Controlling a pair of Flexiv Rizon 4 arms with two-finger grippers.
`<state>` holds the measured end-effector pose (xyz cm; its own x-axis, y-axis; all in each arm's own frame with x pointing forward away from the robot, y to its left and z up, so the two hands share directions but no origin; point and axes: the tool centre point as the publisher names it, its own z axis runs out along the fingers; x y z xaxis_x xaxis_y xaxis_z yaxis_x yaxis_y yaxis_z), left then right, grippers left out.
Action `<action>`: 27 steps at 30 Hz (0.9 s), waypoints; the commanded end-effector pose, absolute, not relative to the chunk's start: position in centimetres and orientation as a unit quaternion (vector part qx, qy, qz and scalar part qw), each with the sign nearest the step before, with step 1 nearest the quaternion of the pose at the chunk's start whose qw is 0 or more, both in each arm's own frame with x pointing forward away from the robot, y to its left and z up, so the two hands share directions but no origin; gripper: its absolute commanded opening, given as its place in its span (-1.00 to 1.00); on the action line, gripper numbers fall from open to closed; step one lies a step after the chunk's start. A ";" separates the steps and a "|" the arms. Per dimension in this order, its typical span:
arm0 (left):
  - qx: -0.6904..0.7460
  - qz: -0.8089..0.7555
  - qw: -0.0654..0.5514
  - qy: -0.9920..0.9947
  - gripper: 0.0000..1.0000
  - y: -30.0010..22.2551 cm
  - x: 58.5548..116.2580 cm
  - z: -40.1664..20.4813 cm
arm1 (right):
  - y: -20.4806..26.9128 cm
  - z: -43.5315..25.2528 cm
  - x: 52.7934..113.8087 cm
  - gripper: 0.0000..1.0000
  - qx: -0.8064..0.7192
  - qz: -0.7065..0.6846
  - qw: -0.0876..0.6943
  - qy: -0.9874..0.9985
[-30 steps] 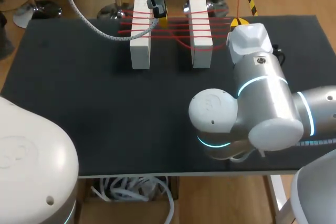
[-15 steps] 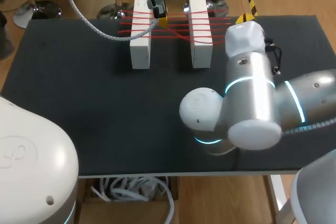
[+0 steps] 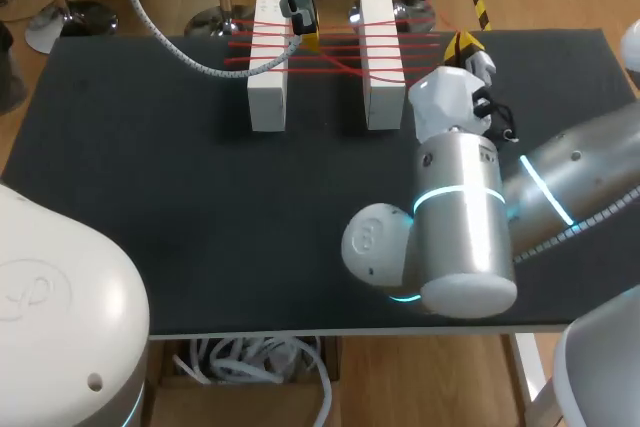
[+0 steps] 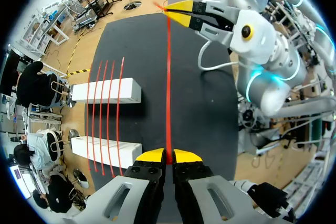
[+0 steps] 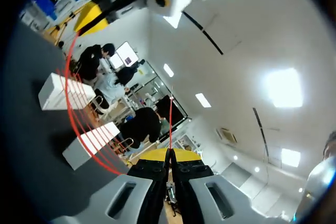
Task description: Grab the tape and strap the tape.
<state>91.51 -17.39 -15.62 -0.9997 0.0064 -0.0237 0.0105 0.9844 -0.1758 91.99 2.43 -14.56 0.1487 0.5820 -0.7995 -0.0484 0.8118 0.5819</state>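
Two white blocks (image 3: 268, 62) (image 3: 381, 57) stand side by side at the back of the black table (image 3: 150, 197), with red tape (image 3: 330, 49) wound across them in several strands. My left gripper (image 3: 309, 41) hangs between the blocks, shut on the tape. In the left wrist view one taut strand (image 4: 168, 87) runs from my left gripper (image 4: 168, 156) straight ahead to my right gripper (image 4: 176, 11). My right gripper (image 3: 464, 45) is to the right of the blocks, shut on the tape. In the right wrist view my right gripper (image 5: 170, 157) pinches the strand (image 5: 171, 124), and red loops (image 5: 79, 124) curve to the blocks (image 5: 60, 93).
My right arm's big silver elbow (image 3: 455, 247) hangs over the table's front right part. A grey hose (image 3: 190, 52) from my left arm trails over the back left, reaching the left block. The table's back edge is just behind the blocks.
My right arm's elbow has swung down toward the front edge and its wrist has turned, while its gripper stays right of the blocks. The left arm has not moved.
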 end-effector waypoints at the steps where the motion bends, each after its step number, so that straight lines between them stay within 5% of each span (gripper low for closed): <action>1: 0.004 -0.087 0.011 0.996 -1.00 -17.4 91.5 -15.6 | 1.5 -13.9 91.8 -1.00 0.208 0.209 0.712 0.637; 27: 0.004 -0.087 0.011 0.996 -1.00 -17.4 91.5 -15.6 | 3.0 -13.6 90.5 -1.00 0.159 0.161 0.725 0.651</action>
